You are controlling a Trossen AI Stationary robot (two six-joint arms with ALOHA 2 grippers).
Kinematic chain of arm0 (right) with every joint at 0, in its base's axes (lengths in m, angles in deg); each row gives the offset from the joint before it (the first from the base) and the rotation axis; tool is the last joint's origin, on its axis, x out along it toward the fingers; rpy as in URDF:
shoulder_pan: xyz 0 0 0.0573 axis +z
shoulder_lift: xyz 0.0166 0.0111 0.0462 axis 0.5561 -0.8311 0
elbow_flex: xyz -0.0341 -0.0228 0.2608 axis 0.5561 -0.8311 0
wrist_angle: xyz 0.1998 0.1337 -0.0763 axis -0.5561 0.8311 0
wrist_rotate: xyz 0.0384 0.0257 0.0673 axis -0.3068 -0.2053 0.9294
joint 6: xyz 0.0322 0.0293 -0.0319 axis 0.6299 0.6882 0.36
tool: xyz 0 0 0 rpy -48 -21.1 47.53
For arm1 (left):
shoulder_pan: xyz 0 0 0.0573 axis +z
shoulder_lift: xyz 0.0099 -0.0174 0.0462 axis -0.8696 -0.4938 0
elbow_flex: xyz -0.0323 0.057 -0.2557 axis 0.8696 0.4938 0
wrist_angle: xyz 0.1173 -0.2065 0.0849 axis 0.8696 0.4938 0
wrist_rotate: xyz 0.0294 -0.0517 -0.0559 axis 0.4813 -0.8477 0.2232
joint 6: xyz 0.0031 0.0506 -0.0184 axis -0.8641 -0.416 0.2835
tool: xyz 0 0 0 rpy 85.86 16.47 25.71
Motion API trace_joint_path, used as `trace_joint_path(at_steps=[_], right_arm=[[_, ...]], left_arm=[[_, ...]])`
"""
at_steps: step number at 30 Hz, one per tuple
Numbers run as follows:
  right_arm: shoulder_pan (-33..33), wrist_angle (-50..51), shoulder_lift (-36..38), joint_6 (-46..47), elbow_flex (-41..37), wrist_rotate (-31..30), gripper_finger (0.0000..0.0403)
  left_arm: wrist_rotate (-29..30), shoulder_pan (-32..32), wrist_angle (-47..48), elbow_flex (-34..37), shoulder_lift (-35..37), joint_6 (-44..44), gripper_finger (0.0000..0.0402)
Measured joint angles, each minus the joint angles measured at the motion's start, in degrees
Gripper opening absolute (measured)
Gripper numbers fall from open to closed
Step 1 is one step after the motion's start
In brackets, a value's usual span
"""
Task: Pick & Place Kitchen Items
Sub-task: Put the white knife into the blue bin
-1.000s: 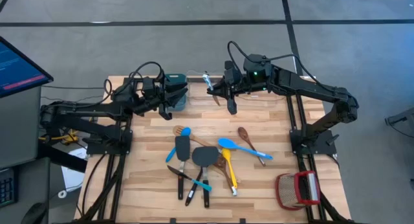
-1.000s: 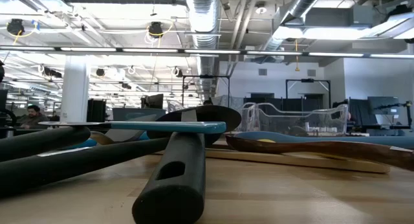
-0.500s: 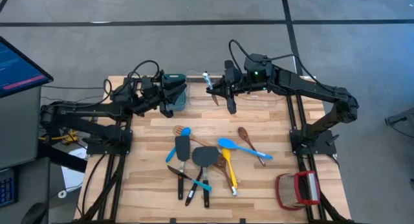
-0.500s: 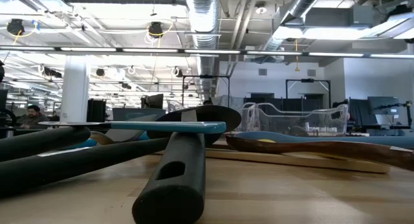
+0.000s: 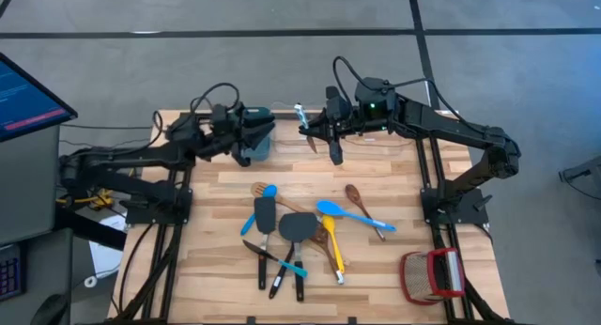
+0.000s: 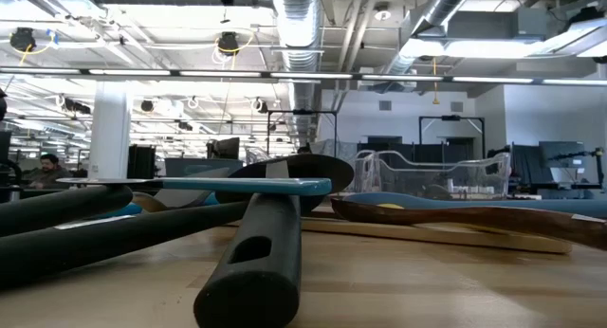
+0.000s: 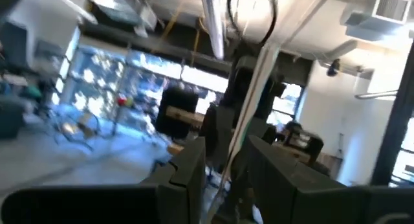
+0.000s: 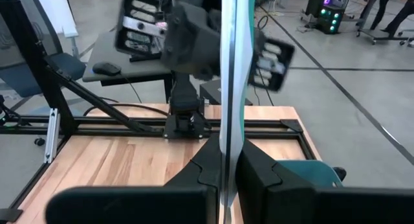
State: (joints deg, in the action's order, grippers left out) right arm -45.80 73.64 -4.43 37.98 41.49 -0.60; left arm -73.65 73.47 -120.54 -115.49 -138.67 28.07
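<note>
Taking the heap of utensils (image 5: 293,233) in the middle of the bench (image 5: 394,269) as the landmark: it lies on the wood, black spatulas, a slotted turner, wooden spoons, and blue and yellow silicone spoons crossing one another, with the black handles pointing toward the near edge. The low view sits right against this heap, a thick black handle (image 6: 254,262) lying closest and a blue-tipped handle (image 6: 242,185) resting across it. Off to the right of the heap, at the near corner of the bench, stands the red-and-tan woven basket (image 5: 431,274). Beyond the heap, toward the far edge, both arms are held above the bench and well apart from the pile. The right gripper (image 5: 335,143) hangs beyond the heap and slightly to its right, its fingers pressed together on a thin utensil (image 8: 230,75) that, in the right wrist view, runs straight up between them; in the high view a blue-tipped end (image 5: 300,115) pokes out beside that gripper. The left gripper (image 5: 258,135) is beyond the heap to its left, right at the teal bin (image 5: 255,142) at the far edge; its fingers (image 7: 187,175) stand slightly apart with nothing between them.
</note>
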Motion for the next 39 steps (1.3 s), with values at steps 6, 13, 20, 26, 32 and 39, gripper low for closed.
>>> trace_joint_path(at_steps=[6, 13, 20, 26, 32, 39], right_arm=[[0.0, 0.3, 0.0, 0.0, 0.0, 0.0, 0.0018], [-0.1, 0.4, 0.0, 0.0, 0.0, 0.0, 0.0018], [-0.1, 0.3, 0.0, -0.1, 0.0, 0.0, 0.0018], [0.0, 0.1, 0.0, 0.0, 0.0, 0.0, 0.0018], [0.2, -0.3, 0.0, -0.1, 0.0, 0.0, 0.0018], [1.7, -0.4, 0.0, -1.0, 0.0, 0.0, 0.0018]], left_arm=[[-11.9, 3.2, 4.6, -8.2, -5.1, 2.6, 0.01], [-14.3, 3.2, 12.4, -16.5, -9.5, -6.5, 0.01], [-10.6, 0.5, 12.2, -18.7, -9.6, -15.4, 0.01], [-9.7, -0.7, 12.2, -18.8, -9.8, -17.1, 0.01], [-8.7, -0.8, 12.1, -18.8, -10.0, -17.4, 0.01], [-8.3, -0.8, 12.1, -18.8, -10.0, -17.1, 0.01]])
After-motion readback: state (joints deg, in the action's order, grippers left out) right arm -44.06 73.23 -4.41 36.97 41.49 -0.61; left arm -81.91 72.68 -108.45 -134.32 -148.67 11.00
